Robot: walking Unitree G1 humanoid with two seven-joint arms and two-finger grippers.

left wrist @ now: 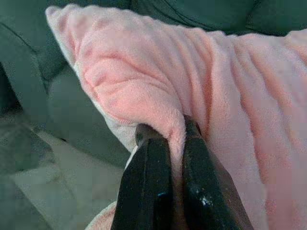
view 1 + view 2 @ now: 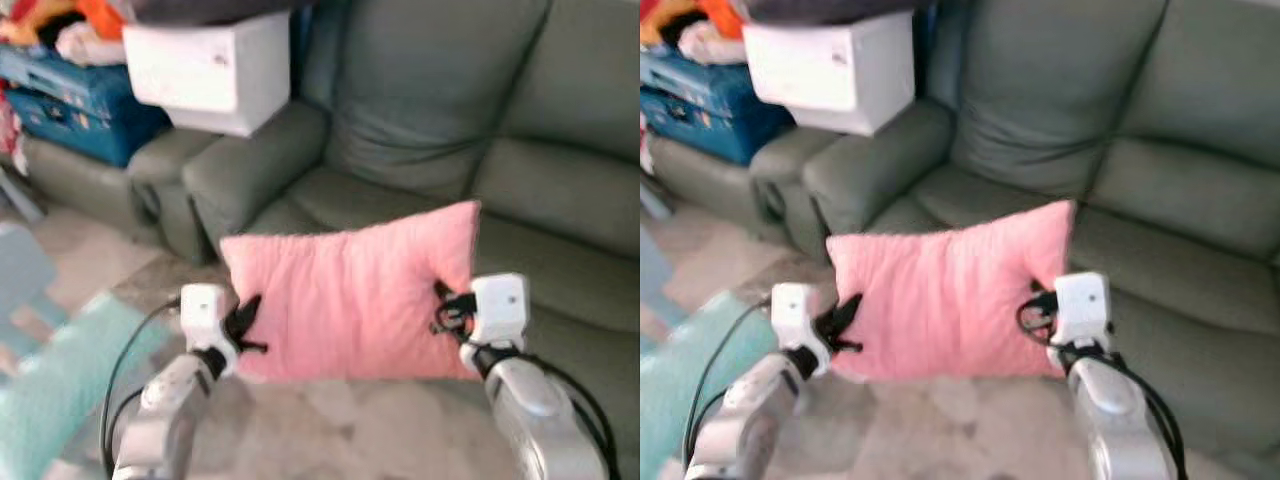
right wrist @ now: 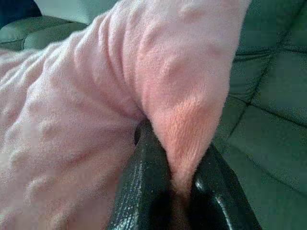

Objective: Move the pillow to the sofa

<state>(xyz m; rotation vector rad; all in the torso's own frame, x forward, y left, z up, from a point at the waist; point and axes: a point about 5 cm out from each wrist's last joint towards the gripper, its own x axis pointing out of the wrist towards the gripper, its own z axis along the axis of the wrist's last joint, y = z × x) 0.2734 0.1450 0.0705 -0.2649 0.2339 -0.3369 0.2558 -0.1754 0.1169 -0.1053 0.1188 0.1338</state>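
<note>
A pink pillow (image 2: 350,300) is held up in the air between the two arms, in front of the grey-green sofa (image 2: 470,130) and above the pale floor (image 2: 340,430). It hangs upright and a little tilted, with its right upper corner higher than the left one.

The left gripper (image 2: 243,325) is at the left edge of the pillow, low on that side. In the left wrist view its two black fingers (image 1: 148,191) are narrow, and a fold of the pink fabric is pinched between them. The right gripper (image 2: 443,310) is at the right edge, about the middle of that side. In the right wrist view its fingers (image 3: 144,191) are also closed on a thick fold of the pillow (the fabric bulges out over them).

On the far left, a white box (image 2: 210,65) sits on the sofa's armrest, and a blue box (image 2: 75,105) is beside it, further left. A light teal thing (image 2: 60,380) lies on the floor near the left arm, too blurred to tell more.
</note>
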